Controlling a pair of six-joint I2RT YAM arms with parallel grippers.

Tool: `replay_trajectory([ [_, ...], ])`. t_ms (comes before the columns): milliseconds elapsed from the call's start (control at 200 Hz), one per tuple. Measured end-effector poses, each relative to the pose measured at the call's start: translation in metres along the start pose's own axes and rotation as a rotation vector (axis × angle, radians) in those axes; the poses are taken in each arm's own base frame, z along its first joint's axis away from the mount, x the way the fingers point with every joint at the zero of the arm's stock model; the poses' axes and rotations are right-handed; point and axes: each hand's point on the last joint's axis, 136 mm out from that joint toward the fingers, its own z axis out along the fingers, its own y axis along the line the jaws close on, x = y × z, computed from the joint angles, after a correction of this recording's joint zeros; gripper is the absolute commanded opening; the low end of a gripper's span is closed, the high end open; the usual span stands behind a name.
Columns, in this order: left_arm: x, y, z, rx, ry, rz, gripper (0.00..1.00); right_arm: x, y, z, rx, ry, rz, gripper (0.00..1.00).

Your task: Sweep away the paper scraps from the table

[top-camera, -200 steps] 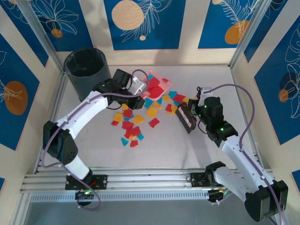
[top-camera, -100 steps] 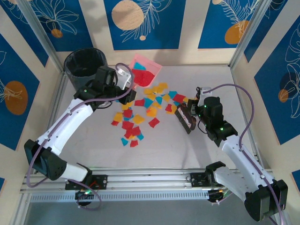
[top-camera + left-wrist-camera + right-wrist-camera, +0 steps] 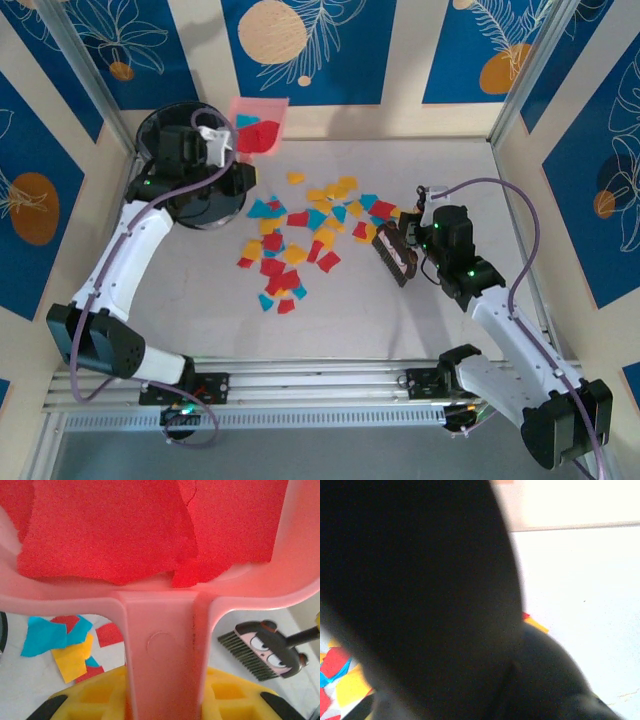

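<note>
Many red, orange-yellow and teal paper scraps (image 3: 295, 240) lie spread over the middle of the pale table (image 3: 350, 310). My left gripper (image 3: 213, 140) is shut on the handle (image 3: 160, 650) of the pink dustpan (image 3: 258, 125), held raised just right of the black bin (image 3: 185, 170). Red scraps (image 3: 110, 530) and a teal one lie in the pan. My right gripper (image 3: 420, 238) is shut on the small cartoon-face brush (image 3: 397, 252), which is held raised over the pile's right edge. The brush's dark handle (image 3: 420, 580) blocks most of the right wrist view.
The black bin stands in the far left corner by the patterned walls. Aluminium rails (image 3: 300, 385) run along the near edge. Bare table lies to the right of the brush and in front of the pile. Loose scraps (image 3: 65, 642) show under the dustpan.
My left arm has lifted the dustpan with its scraps off the pile and carried it up and left, to beside the bin. The right arm and brush have stayed put.
</note>
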Motion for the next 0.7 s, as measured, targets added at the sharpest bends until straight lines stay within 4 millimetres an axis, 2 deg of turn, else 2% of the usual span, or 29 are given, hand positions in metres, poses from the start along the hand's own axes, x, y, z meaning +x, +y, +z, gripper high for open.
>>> replay_trajectory([
  [360, -0.051, 0.038, -0.008, 0.181, -0.104, -0.31, 0.0, 0.004, -0.001, 0.003, 0.004, 0.018, 0.006, 0.0],
  [700, -0.089, 0.048, -0.003, 0.37, -0.171, -0.502, 0.0, 0.007, -0.001, 0.003, 0.006, 0.028, 0.005, 0.0],
])
